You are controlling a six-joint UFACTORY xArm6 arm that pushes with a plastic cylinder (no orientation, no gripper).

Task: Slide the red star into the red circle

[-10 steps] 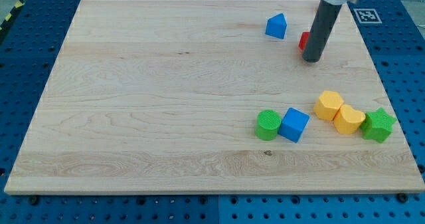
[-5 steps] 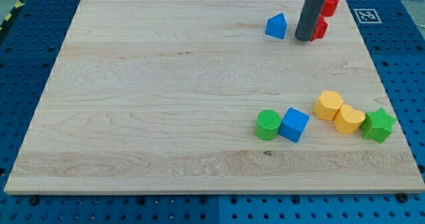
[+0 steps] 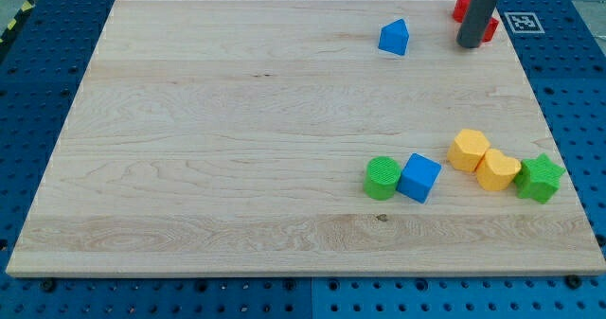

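My tip (image 3: 471, 45) rests on the wooden board (image 3: 237, 120) near the top right corner. Two red blocks flank the rod and are partly hidden by it. One red block (image 3: 461, 5) shows at the rod's left by the board's top edge. The other red block (image 3: 490, 28) shows just right of the rod, slightly above the tip. Their shapes cannot be made out, so I cannot tell which is the star and which the circle. They appear close together behind the rod; whether they touch is hidden.
A blue pointed block (image 3: 394, 37) lies left of the tip. At the lower right sit a green cylinder (image 3: 382, 178), a blue cube (image 3: 418, 177), two yellow blocks (image 3: 468, 150) (image 3: 497, 169) and a green star (image 3: 539, 177). A marker tag (image 3: 519, 21) is off the board's right edge.
The rod has swept up and to the right. The lower red block has moved with it, up and right toward the red block at the top edge, which shifted slightly left.
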